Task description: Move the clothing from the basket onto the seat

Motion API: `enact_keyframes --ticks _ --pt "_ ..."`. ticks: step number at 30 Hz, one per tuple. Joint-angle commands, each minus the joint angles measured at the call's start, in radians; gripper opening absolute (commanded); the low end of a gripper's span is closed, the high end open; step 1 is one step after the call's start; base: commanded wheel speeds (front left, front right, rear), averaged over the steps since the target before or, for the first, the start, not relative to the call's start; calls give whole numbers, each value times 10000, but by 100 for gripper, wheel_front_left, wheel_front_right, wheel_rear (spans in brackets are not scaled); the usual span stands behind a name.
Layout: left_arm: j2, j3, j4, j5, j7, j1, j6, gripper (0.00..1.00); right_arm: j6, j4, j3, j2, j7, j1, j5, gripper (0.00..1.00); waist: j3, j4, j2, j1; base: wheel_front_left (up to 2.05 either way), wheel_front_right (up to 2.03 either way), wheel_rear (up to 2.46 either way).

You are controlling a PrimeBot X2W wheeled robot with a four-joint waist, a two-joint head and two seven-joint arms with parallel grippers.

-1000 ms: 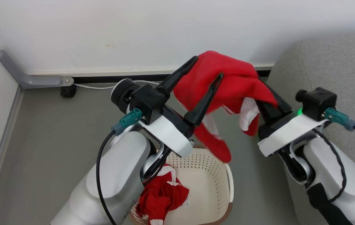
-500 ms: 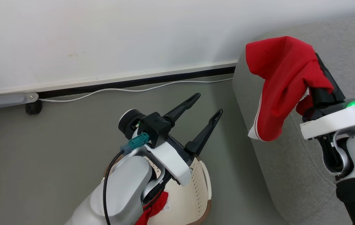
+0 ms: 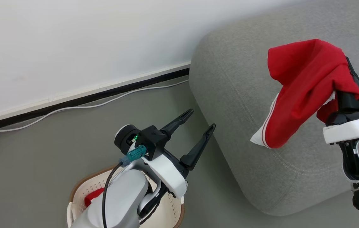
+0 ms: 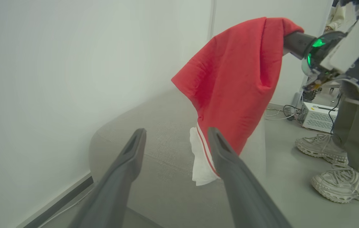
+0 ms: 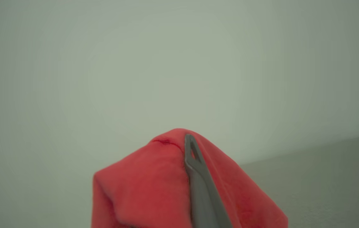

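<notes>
My right claw (image 5: 188, 144) is pressed together, pinching the bright red soft garment with white trim (image 3: 302, 91). The garment drapes over the claw's fingers at the right of the head frame, above the big grey upholstered sofa (image 3: 236, 95). I'd carry it further over the cushion, lower until the cloth slackens, then let go. My left claw (image 3: 202, 118) stands spread and empty at lower centre, above the cream perforated basket with a brown rim (image 3: 86, 190). The left wrist frame adds a side-on look: the white hem hangs close to the cushion, contact unclear, and a person's pale trainers (image 4: 343, 186) stand at its right. The head frame adds the basket.
</notes>
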Motion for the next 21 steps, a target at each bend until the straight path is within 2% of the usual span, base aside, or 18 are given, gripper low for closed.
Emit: enact_keyframes --ticks 1,14,21 --pt "112 358 -171 66 -49 -41 -38 100 37 -369 9 -116 -61 55 -108 0 -15 -429 -1 0 0 0 0" --pt "139 591 -271 220 -49 129 -38 100 37 -823 -708 -79 -61 698 -302 0 0 -1798 -1 0 0 0 0" --pt "119 497 -329 314 -49 47 -38 100 37 -1145 -1315 -18 -61 1005 -345 0 290 -2125 -1 0 0 0 0"
